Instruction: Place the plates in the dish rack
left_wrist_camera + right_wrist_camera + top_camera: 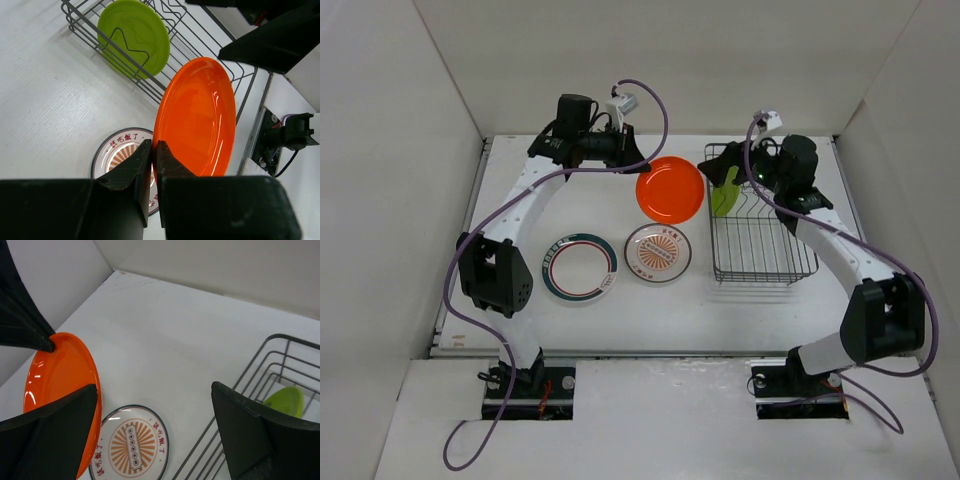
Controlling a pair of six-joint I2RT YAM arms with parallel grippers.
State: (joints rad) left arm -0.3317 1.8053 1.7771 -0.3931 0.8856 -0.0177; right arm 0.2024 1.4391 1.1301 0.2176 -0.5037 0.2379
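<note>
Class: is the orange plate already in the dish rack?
No, the left gripper holds the orange plate outside the dish rack.

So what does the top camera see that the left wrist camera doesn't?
Only the top view: the round white plate with a green-red rim ring. Only the left wrist view: the left pincer pinching the rim of the round orange plate, close up. Both: that orange plate, the lime green plate in the black wire dish rack, and the white orange-patterned plate.

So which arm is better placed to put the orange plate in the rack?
Right, probably: the left gripper is shut on the rim of the orange plate, beside the dish rack. The right gripper is open and empty at the rack, ready to take the plate.
</note>
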